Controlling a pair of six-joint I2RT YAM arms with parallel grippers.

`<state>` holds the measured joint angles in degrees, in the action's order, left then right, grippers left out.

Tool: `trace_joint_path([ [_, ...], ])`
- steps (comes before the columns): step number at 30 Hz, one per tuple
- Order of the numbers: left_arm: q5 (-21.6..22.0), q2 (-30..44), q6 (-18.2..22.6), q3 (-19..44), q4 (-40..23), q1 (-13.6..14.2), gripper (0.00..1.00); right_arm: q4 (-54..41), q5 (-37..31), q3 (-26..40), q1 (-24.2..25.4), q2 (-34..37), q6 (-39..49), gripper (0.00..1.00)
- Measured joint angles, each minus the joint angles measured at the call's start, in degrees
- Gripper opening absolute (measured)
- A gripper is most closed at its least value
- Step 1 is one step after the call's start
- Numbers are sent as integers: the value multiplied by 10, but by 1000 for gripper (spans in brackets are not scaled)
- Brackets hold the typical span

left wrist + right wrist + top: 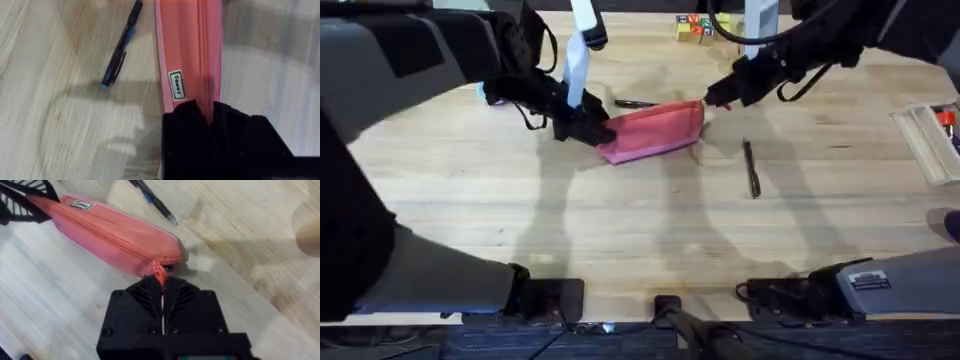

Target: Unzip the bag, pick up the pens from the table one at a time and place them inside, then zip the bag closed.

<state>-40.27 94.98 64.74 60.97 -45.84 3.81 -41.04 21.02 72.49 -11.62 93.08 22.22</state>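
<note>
Overhead view: the pink soft fabric pencil pouch [655, 131] is held up on edge over the light wooden butcher-block tabletop [620, 230], in the far middle area, with one arm at each end.

Left gripper [588, 128]: the black fingers are clamped on the pouch end that carries the small white label [176, 85]. In the left wrist view, the pink fabric runs straight down into the closed black fingers [190, 120].

Right gripper [718, 98]: the fingers are pressed together on the small pink zipper pull [159, 273] at the opposite end of the pouch. The right wrist view shows the pull entering the narrow slit between the jaws.

Zipper status: the zipper line [107, 229] appears closed along its whole visible length, with the pull at the extreme end. The unzipping step is judged to be at its start and not yet done.

Pens: one slim black pen with a blue section [121, 46] lies on the tabletop just beside the far side of the pouch. A second slim dark pen [751, 167] lies apart from the pouch on the right arm's side. Neither pen is inside.

Remaining steps, judged from this arrangement:
1. Draw the pull along the pouch to open it.
2. Place each pen inside, one at a time.
3. Zip the pouch closed.
</note>
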Motion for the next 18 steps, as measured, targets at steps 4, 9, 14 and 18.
trace_joint_path([
  [4,0,0,0,0,0,0,42,0,-1,0,-8,0,0,32],
  [9,0,0,0,0,0,0,42,3,-5,0,-31,0,0,31],
  [14,1,0,0,0,0,0,42,5,-3,0,-57,0,0,31],
  [18,5,0,0,0,-1,-1,42,17,-1,0,-76,0,-1,31],
])
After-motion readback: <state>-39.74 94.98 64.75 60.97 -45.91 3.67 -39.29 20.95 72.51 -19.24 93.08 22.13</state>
